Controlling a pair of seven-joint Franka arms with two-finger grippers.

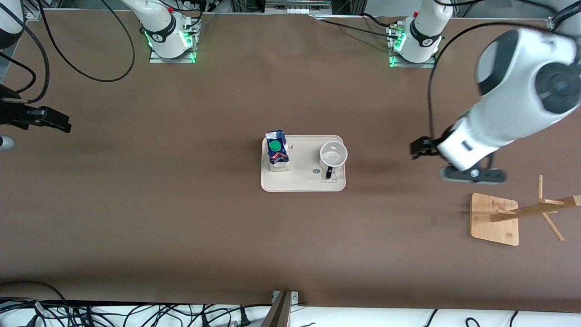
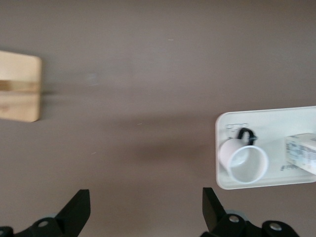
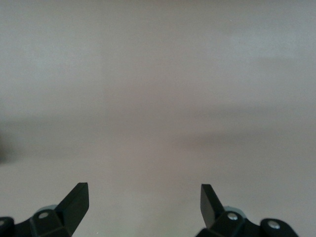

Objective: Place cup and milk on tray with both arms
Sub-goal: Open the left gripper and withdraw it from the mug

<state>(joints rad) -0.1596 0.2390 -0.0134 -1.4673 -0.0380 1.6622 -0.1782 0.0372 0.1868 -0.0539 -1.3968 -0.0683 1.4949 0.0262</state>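
Basically both grippers are hanging spread and empty, left gripper [image 2: 145, 210] over bare table between tray [image 1: 303, 185] and peg rack [image 1: 494, 219], right gripper [image 3: 144, 205] waiting at the right arm's end, so you're only risking clipping the rack or nudging cup [image 1: 333, 155] / milk [image 1: 277, 152] if left arm's swinging low.

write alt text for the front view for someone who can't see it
A cream tray at the middle of a brown table holds an upright milk carton and a white cup, side by side. The right arm is drawn back and the left arm is out over the table, the left gripper and right gripper open and empty. A wooden peg rack stands at the left arm's end.
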